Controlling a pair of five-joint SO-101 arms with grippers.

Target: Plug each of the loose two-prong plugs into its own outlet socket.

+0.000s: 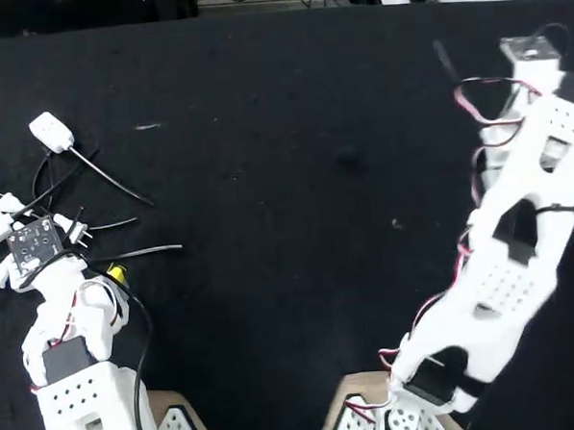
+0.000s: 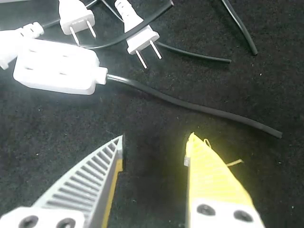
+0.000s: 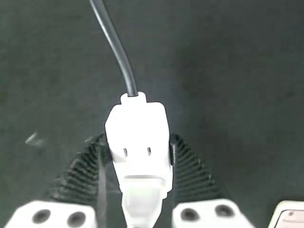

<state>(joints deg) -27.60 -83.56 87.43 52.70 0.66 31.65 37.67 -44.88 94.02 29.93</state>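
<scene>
Left wrist view: left pincer [image 2: 154,145] is partly open and empty. It hovers over bare worktop [image 2: 47,123], just short of the white outlet block [image 2: 54,71]. First plug [image 2: 78,19] and second plug [image 2: 142,40] lie loose just past the block, prongs toward the pincer, probably lined up for a pick. High view puts this cluster by the worktop's left edge. Right wrist view: right pincer [image 3: 137,142] is clamped on a white socket [image 3: 137,123]. Its slots face the camera and a black cord [image 3: 114,47] trails away, likely held to present the slots. That arm sits near the far right corner, well apart from the loose plugs, and a white plug already sits in the end of the held socket.
</scene>
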